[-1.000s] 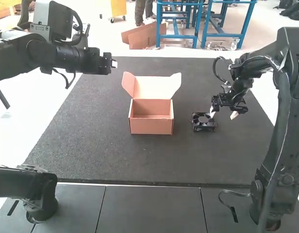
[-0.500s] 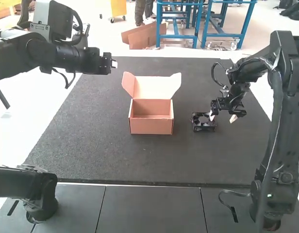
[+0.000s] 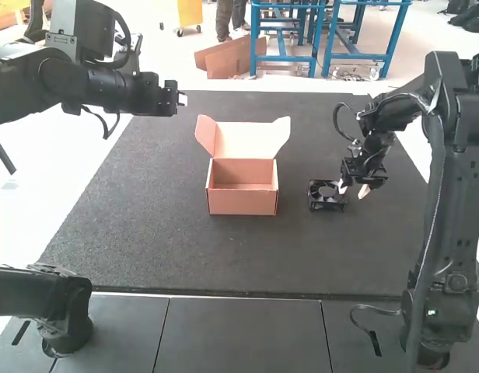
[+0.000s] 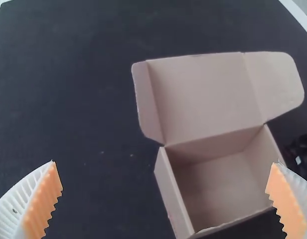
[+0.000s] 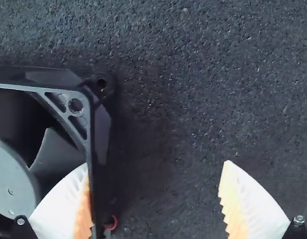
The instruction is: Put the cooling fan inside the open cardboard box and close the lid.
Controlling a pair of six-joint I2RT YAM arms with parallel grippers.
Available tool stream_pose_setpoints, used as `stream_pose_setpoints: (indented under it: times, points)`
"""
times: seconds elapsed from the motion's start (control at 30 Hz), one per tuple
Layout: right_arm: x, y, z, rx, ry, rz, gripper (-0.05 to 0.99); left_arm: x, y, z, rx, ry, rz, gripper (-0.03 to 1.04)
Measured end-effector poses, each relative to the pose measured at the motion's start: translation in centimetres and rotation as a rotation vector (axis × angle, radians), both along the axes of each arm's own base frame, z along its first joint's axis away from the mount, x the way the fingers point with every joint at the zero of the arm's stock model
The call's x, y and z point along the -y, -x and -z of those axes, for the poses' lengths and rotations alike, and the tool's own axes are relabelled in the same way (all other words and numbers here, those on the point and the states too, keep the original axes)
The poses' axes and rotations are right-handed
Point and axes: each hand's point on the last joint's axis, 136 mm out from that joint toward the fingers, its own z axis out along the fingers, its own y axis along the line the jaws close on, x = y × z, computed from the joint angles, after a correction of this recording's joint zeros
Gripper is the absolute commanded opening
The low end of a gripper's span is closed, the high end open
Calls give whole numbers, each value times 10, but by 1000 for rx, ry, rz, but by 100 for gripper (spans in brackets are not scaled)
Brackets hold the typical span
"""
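Right tool (image 3: 352, 189) lowered, spread astride cooling fan (image 3: 325, 194) edge.

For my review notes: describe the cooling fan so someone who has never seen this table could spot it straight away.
On the dark mat covering the table, find the open cardboard box near the middle. The cooling fan sits just to its right in the high view, with the right gripper open astride one frame edge. It is small, black and square-framed with blades, unlike the larger tan box.
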Motion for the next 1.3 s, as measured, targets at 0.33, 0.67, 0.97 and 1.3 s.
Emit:
stream_pose_setpoints:
  times: [0.33, 0.67, 0.97, 1.3]
  points:
    - [-16, -1, 0, 2, -53, 34, -2, 0, 1, 2, -8, -3, 0, 97]
    - [-18, -15, -22, 84, -69, 106, -2, -1, 3, 5, -24, -8, 0, 97]
    - [-32, -8, -148, 307, -181, 187, -1, -1, 3, 12, -36, -12, 0, 97]
    - [-81, 51, -194, 260, -285, 214, -1, -3, 5, 30, -70, -26, -5, 97]
